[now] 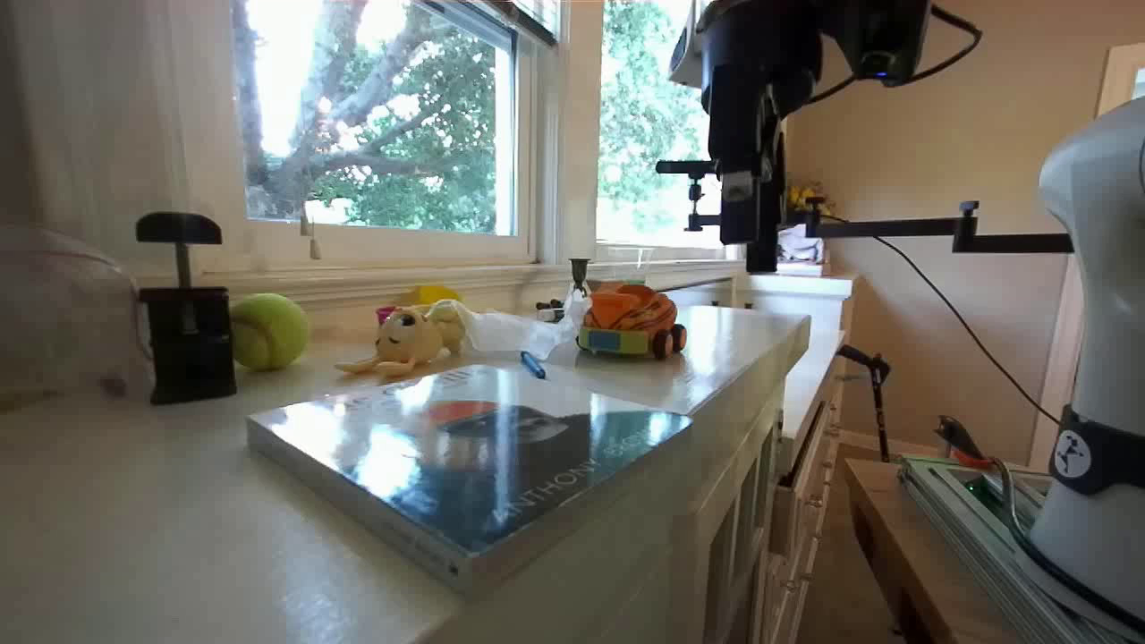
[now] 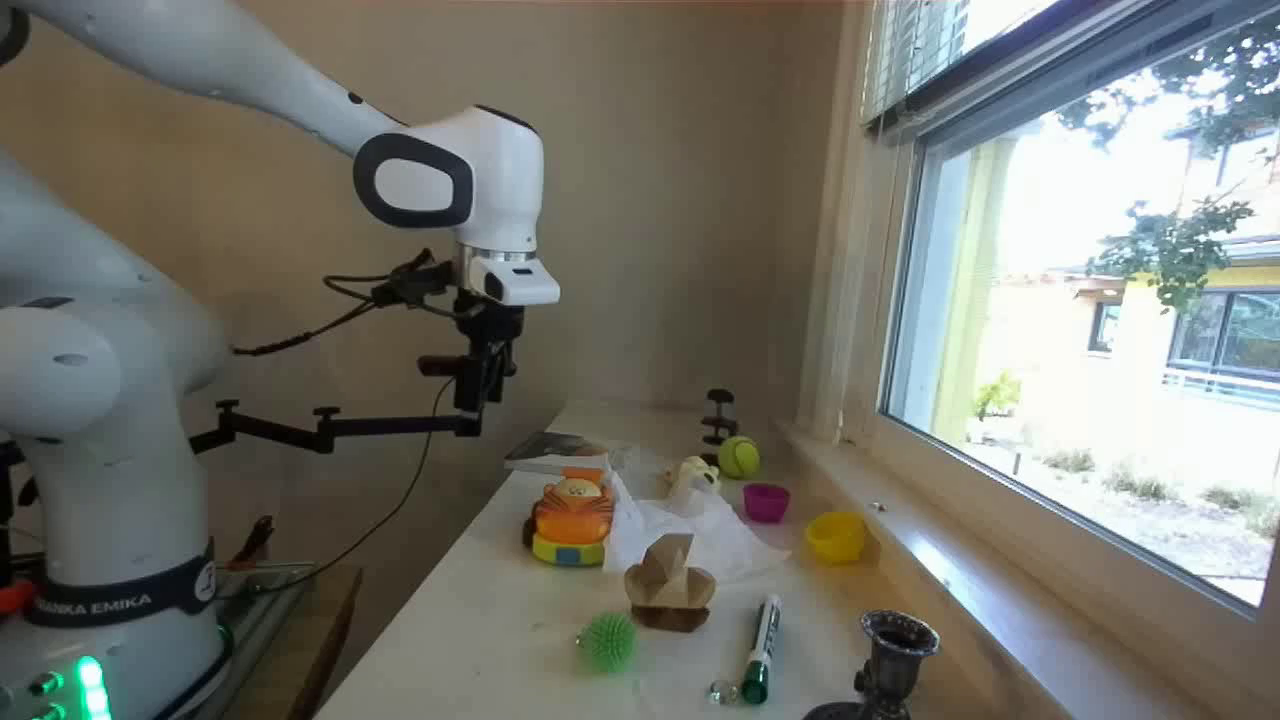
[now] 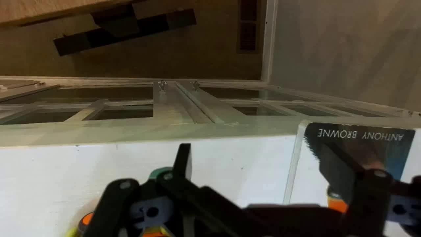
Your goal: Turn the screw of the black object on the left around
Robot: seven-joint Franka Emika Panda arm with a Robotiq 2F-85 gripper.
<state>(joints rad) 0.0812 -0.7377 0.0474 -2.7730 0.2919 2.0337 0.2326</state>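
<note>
The black object (image 1: 190, 353) is a C-shaped clamp stand. It stands upright on the white counter at the far left in an exterior view, and it shows small at the far end of the counter in an exterior view (image 2: 712, 440). Its screw (image 1: 182, 266) rises from the top and carries a flat dark crossbar knob. My gripper (image 1: 750, 252) hangs pointing down, high above the counter edge and well apart from the black object. In the wrist view my gripper (image 3: 258, 158) is open with nothing between its fingers. The black object is out of the wrist view.
A tennis ball (image 1: 270, 332) sits right beside the black object. A book (image 1: 465, 456) lies at the counter edge. An orange toy car (image 1: 631, 322), a yellow soft toy (image 1: 411, 338), white tissue (image 2: 690, 530) and a candle holder (image 2: 893, 655) stand along the counter by the window.
</note>
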